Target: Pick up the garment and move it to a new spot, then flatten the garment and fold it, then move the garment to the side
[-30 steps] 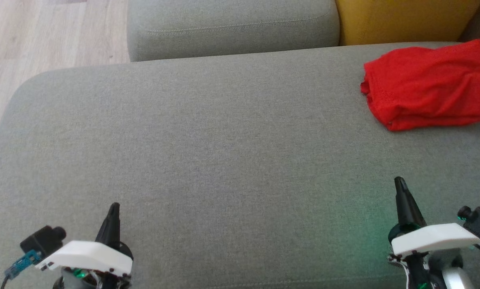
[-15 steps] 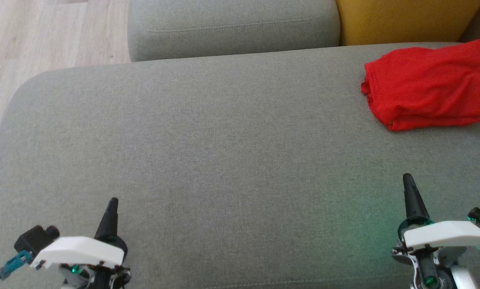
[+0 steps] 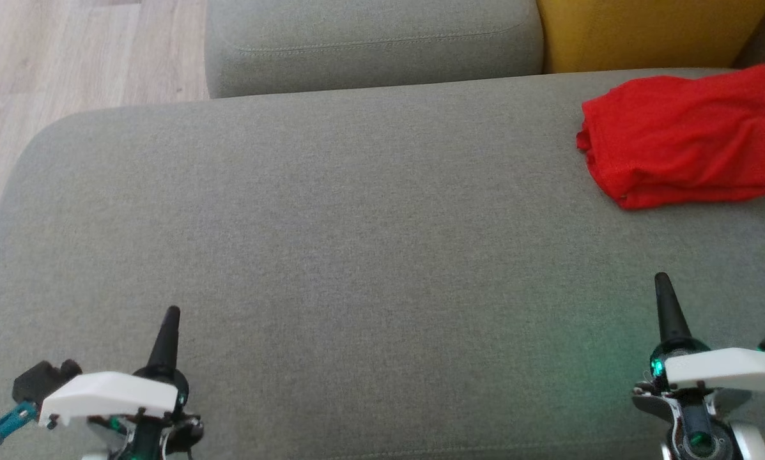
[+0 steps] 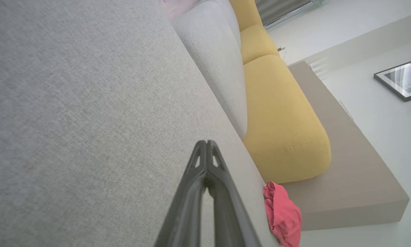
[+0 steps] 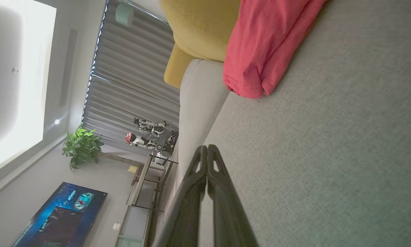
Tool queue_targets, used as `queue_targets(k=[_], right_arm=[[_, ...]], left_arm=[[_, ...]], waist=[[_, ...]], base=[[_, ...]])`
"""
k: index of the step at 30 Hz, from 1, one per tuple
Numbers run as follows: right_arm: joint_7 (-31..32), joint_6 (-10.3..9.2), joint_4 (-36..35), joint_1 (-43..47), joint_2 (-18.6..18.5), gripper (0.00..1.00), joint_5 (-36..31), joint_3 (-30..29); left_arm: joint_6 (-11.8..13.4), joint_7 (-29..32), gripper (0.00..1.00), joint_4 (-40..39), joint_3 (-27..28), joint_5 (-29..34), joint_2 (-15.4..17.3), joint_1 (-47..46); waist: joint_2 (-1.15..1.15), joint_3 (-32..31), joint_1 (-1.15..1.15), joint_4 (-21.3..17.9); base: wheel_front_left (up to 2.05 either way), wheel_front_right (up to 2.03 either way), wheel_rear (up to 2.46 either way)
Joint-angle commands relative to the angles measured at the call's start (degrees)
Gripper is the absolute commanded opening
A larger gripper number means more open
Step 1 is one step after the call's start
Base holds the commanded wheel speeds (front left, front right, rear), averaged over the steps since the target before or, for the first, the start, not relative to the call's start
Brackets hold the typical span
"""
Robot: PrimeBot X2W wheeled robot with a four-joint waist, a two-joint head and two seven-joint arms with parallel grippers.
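Presently, the red garment [image 3: 686, 137] lies folded at the far right of the grey sofa seat [image 3: 356, 223], close to the yellow cushion [image 3: 644, 32]. The left gripper [image 3: 171, 311] and right gripper [image 3: 661, 278] sit at the near edge, fingers pressed together, empty. The cloth looks light, limp and prone to sagging; pinch its near-left folded corner.
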Motion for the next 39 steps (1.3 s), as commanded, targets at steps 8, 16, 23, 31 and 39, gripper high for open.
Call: queue_targets(k=[8,16,23,31,39], right_arm=[[0.6,-0.03,-1.1,-3.4,-1.2,0.00,6.7,0.0],[1.1,-0.03,-0.6,-3.9,-1.2,0.00,12.1,-0.7],[1.6,-0.04,-0.1,-4.4,-1.2,0.00,17.6,-1.4],[2.1,-0.04,0.4,-4.9,-1.2,0.00,23.1,-2.1],[2.5,-0.04,0.8,-5.3,-1.1,0.00,27.6,-2.8]], left_arm=[[-1.9,1.7,0.00,-1.1,4.1,-5.6,-0.7,-4.2],[-3.3,3.0,0.00,-0.6,5.9,-10.3,-1.5,-4.9],[-4.6,4.3,0.00,-0.2,7.8,-15.0,-2.4,-5.5],[-6.0,5.6,0.00,0.3,9.6,-19.7,-3.2,-6.2],[-7.1,6.7,0.00,0.7,11.2,-23.7,-4.0,-6.7]], waist=[[0.00,0.0,0.00,0.1],[0.00,-0.1,0.00,0.1],[0.00,-0.1,0.00,0.2],[0.00,-0.1,0.00,0.3],[0.00,-0.1,0.00,0.3]], base=[[0.00,0.00,0.00],[0.00,0.00,0.00],[0.00,0.00,0.00],[0.00,0.00,0.00],[0.00,0.00,0.00]])
